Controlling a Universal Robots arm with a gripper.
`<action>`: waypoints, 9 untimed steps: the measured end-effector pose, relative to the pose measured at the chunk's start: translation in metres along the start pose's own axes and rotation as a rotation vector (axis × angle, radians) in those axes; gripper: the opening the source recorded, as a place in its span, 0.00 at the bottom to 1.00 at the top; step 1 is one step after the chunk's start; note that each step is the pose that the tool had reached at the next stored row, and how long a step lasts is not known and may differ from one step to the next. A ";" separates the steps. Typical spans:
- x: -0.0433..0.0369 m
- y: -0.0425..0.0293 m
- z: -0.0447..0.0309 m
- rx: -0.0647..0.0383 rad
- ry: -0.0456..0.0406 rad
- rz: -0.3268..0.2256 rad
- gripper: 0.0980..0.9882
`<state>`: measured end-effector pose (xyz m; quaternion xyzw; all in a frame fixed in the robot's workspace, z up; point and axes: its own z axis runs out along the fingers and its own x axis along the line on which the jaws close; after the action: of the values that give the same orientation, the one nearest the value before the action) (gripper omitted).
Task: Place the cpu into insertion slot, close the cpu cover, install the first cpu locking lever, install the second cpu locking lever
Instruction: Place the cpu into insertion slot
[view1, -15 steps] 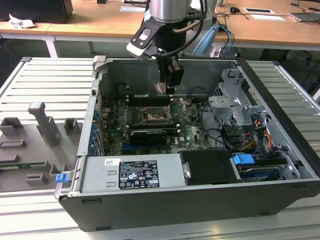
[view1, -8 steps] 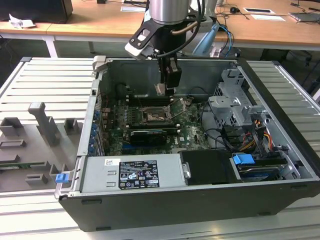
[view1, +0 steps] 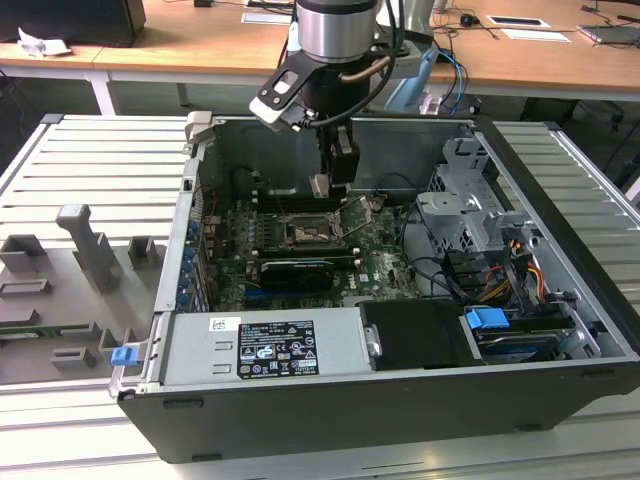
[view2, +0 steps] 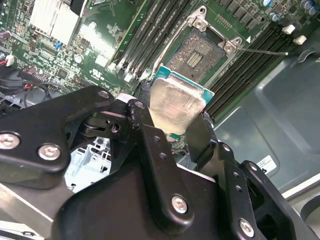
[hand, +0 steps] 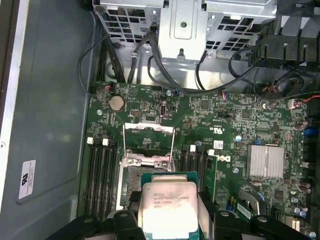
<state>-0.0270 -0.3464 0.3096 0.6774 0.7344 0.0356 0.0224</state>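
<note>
The small silvery square cpu (hand: 167, 206) was held in the black gripper (hand: 172, 225) near the dark square insertion slot (hand: 130, 184); the thin silver cpu cover (hand: 148, 142) was seen open.

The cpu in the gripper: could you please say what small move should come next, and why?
Probably ease it down toward the insertion slot: the gripper holds the cpu above it, not yet seated, and the cpu cover stands open, leaving the socket bare.
</note>
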 end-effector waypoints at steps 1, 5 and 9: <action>0.0000 -0.0001 0.0008 0.000 -0.0001 0.000 0.48; -0.0001 -0.0006 0.0074 -0.001 0.0000 0.000 0.48; -0.0002 -0.0011 0.0127 -0.001 0.0000 0.000 0.48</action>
<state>-0.0270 -0.3464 0.2968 0.6774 0.7344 0.0359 0.0227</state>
